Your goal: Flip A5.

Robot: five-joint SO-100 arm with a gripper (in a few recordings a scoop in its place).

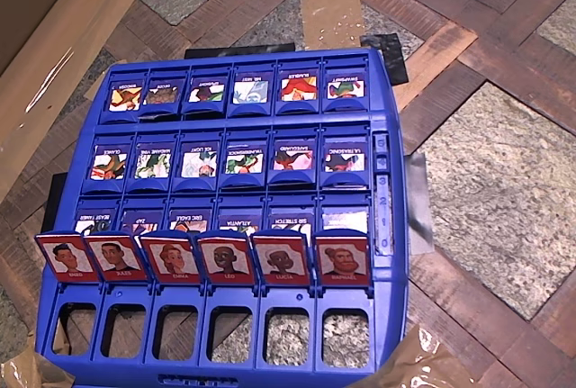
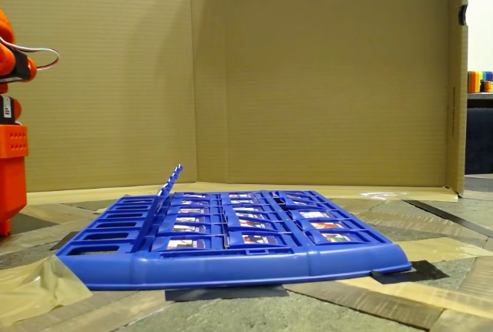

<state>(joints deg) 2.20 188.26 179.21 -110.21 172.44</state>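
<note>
Setup as seen:

- Backdrop: a corrugated cardboard wall (image 2: 308, 70), matt tan with a vertical fold, stands behind the scene in the fixed view.
- Work surface (image 1: 504, 181): a printed pattern of rough grey stone slabs set between brown wood-grain planks. Glossy brown tape (image 1: 331, 14) is stuck on it at 12 o'clock from the board.
- Game board (image 1: 297, 59): moulded blue plastic, smooth and slightly glossy, rectangular with rounded corners. It lies flat on the surface. In the fixed view its front lip (image 2: 231, 266) curves down to the table.
- Arm (image 2: 11, 162): orange plastic, blocky, seen at the 9 o'clock edge of the fixed view, apart from the board. Whether the gripper fingers are wide or narrow cannot be told.
- Flat tiles (image 1: 245, 161): three rows are folded down, showing blue backs with pale pictures.
- Standing tiles: six red-framed tiles stand in the row at 6 o'clock of the board, over open rectangular wells.
- A5 (image 1: 342, 260): the end tile of that row at roughly 5 o'clock of the board in the overhead view. It is raised, with a red frame, a pale brown-haired moustached face and a white name strip below the face. The tile with a dark-skinned woman (image 1: 281, 260) is just beside it at 9 o'clock.
</note>
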